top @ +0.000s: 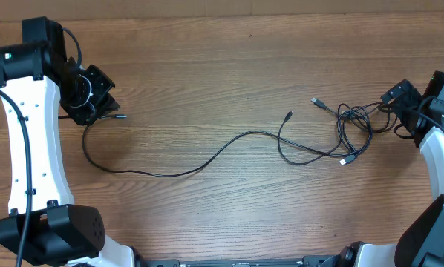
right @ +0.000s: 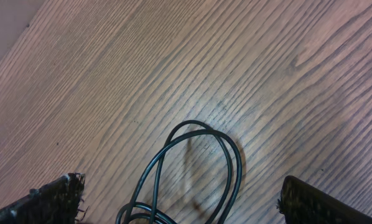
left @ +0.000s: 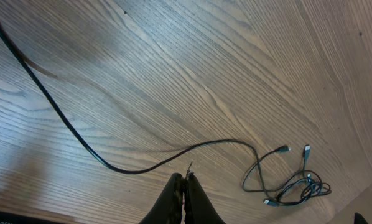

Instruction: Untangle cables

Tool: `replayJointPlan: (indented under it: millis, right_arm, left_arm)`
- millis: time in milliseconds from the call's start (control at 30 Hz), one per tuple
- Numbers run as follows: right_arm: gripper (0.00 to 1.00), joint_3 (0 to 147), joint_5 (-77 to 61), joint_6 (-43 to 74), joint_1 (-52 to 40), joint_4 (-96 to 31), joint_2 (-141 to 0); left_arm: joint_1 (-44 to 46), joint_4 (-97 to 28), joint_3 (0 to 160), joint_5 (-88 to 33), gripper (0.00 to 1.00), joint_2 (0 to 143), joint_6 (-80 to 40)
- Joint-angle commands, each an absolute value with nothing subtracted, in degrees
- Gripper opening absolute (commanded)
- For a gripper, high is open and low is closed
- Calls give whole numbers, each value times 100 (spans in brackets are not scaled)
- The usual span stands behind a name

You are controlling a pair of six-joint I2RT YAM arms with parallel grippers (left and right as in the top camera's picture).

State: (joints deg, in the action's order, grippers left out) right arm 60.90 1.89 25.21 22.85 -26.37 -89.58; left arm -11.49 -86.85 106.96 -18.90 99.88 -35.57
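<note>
One long black cable (top: 207, 159) runs from my left gripper (top: 102, 113) across the table to a plug (top: 289, 115) near the tangled bundle (top: 354, 130) at the right. In the left wrist view my left gripper (left: 185, 177) is shut with a thin tip poking out; the cable (left: 80, 140) and bundle (left: 295, 186) lie beyond. A silvery plug (top: 344, 160) and another plug (top: 316, 101) stick out of the bundle. My right gripper (top: 396, 105) is open at the bundle's right edge. In the right wrist view the gripper (right: 186, 202) straddles two cable loops (right: 231, 155), not touching them.
The wooden table (top: 207, 67) carries only the cables. Its far edge (top: 281, 11) runs along the top of the overhead view. The white left arm (top: 29, 148) stands at the left side, the right arm (top: 437, 148) at the right.
</note>
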Motion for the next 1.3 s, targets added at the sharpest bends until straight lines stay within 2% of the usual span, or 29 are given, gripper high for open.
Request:
replayJointPlan:
  millis: [0,200,433,567,700,767,833,867,900,933,967,1033,1200,1267]
  right_arm:
    - [100,6110,193,2504,2290,-2606,-8982]
    - [100,6110,193,2504,2290,-2606,-8982]
    - [100,6110,193,2504,2290,-2606,-8982]
    - [100,6110,193,2502,2290,-2609,-8982]
    - [100,6110,193,2504,2290,-2606,-8982]
    - [100,6110,193,2504,2290,-2609,-8982]
    - [100,6110,193,2502,2290,-2609,-8982]
    - [100,6110,193,2504,2290,-2606,-8982]
    - [100,6110,193,2504,2290,-2606,-8982]
    - [100,6110,193,2504,2290,-2609,-8982]
    - [100,6110,193,2502,2290,-2609,-8982]
    - [100,6110,193,2502,2290,-2609,-8982]
    - [100,6110,193,2504,2290,-2606,-8982]
    - [100,6110,196,2504,2290,-2606,-8982]
  left_arm:
    - [-1155,-8705,10790,-2027,4,9946,-3426]
    - [-834,-8654,10787,-2187,5,9948,-3795]
    - [174,-8103,10783,-1319,4,9970,-4167]
    - [648,-7677,10783,-1243,5,9974,-4206]
    - [1087,-7832,10768,-1249,8,9985,-4283]
    - [1352,-7878,10724,-1245,15,10007,-4296]
    - [1776,-7843,10573,-1166,35,10086,-4886]
    - [1938,-7782,10497,-1155,48,10132,-5175]
    - [2185,-7640,10372,-1164,79,10230,-5612]
    - [2449,-7476,10287,-1170,96,10392,-6158]
    - [2646,-7295,10259,-1216,100,10549,-6479]
    - [3033,-6643,10259,-1424,100,10954,-6777]
    - [3581,-5258,10259,-1507,83,11863,-7059]
    - [3667,-5175,10259,-1503,82,12147,-7382]
